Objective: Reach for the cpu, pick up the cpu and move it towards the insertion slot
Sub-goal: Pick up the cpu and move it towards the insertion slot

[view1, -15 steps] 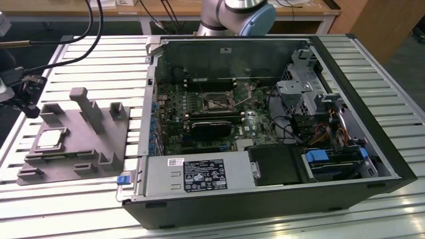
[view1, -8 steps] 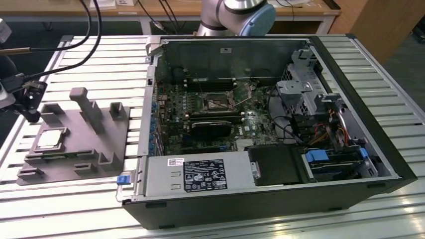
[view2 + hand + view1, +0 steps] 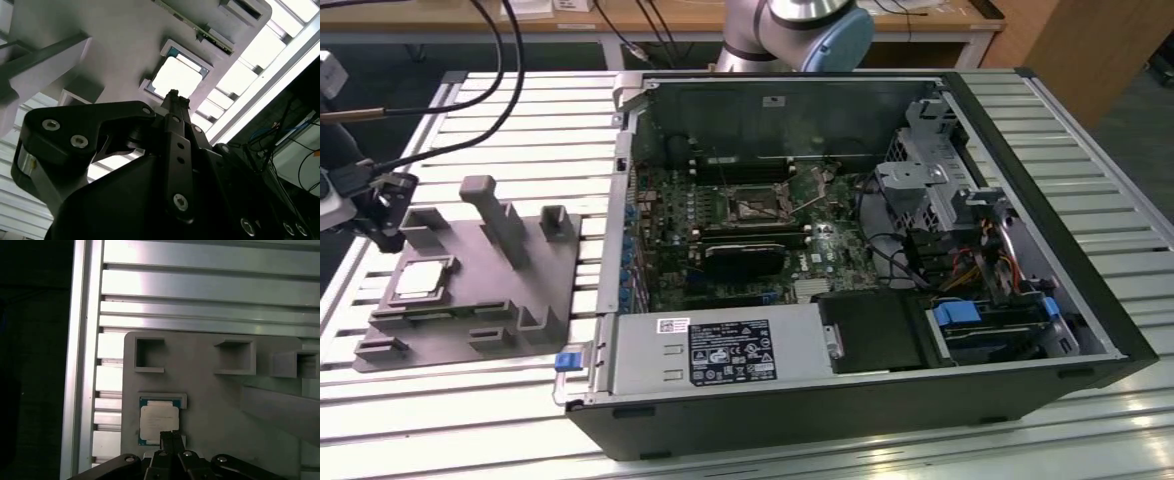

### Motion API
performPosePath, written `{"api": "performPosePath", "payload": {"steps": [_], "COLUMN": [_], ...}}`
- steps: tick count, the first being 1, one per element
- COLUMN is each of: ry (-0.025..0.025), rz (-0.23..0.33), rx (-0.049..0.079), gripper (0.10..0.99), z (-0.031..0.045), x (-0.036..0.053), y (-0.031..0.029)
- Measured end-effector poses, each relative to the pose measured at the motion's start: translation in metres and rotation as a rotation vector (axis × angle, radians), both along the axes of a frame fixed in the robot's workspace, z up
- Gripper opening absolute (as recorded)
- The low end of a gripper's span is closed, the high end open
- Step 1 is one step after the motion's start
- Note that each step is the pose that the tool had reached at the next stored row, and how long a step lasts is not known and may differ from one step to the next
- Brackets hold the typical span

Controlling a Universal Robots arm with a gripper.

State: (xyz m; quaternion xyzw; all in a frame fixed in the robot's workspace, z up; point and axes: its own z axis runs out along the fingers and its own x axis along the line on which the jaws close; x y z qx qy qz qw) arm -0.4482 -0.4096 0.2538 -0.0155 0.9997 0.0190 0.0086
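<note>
The cpu (image 3: 424,278) lies flat in a shallow square seat of the grey moulded tray (image 3: 520,290) at the exterior view's left; its silvery top shows in both wrist views (image 3: 177,76) (image 3: 158,422). My gripper (image 3: 376,215) hangs over the tray's far left corner, above the cpu and apart from it. In the wrist views its dark fingertips (image 3: 173,96) (image 3: 170,438) stand pressed together just short of the chip, with nothing between them. The insertion slot (image 3: 758,208) sits on the motherboard inside the open computer case, its thin lever beside it.
The black computer case (image 3: 854,400) lies open on the slatted metal table (image 3: 494,420). A tall peg rises from the tray beside the cpu. Cables (image 3: 494,60) hang at the back left. A black block (image 3: 744,258) sits below the socket.
</note>
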Motion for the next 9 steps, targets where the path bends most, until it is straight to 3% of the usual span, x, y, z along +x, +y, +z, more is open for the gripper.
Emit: {"api": "performPosePath", "payload": {"steps": [9], "ry": [-0.0045], "rz": [0.002], "rx": [0.006], "gripper": [0.106], "z": [-0.0123], "x": [-0.0029], "y": [-0.0024]}}
